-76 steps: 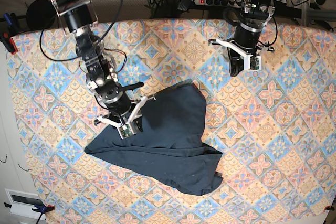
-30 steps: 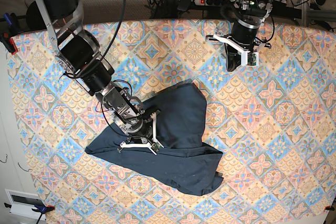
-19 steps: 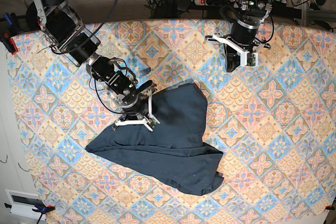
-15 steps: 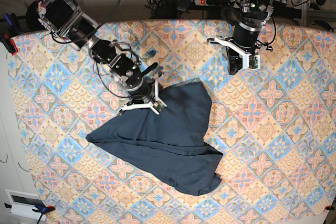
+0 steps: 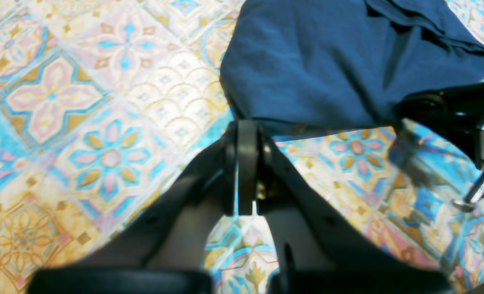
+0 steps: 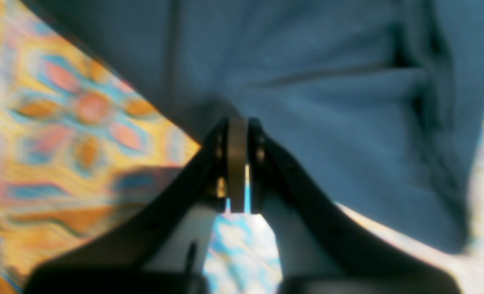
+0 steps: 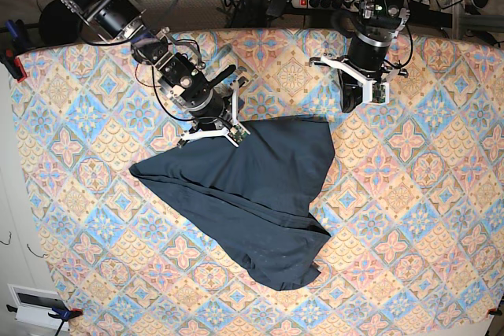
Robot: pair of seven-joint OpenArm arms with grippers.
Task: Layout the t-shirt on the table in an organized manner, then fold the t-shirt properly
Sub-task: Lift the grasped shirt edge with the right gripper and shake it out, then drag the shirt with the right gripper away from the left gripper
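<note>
Lying spread but rumpled on the patterned tabletop (image 7: 441,194), the dark navy t-shirt (image 7: 252,194) is seen near the middle of the base view, with one corner drawn out toward 9 o'clock, a rounded end toward 5 o'clock and its upper edge toward 12 o'clock. The right tool (image 7: 214,133) is positioned at the upper left edge of the t-shirt; in the right wrist view its jaws are seen nearly together at the fabric's edge, but whether cloth is pinched between them cannot be told. The left tool (image 7: 361,98) is held clenched and empty above the tabletop at about 1 o'clock from the t-shirt, just beside its upper right corner.
</note>
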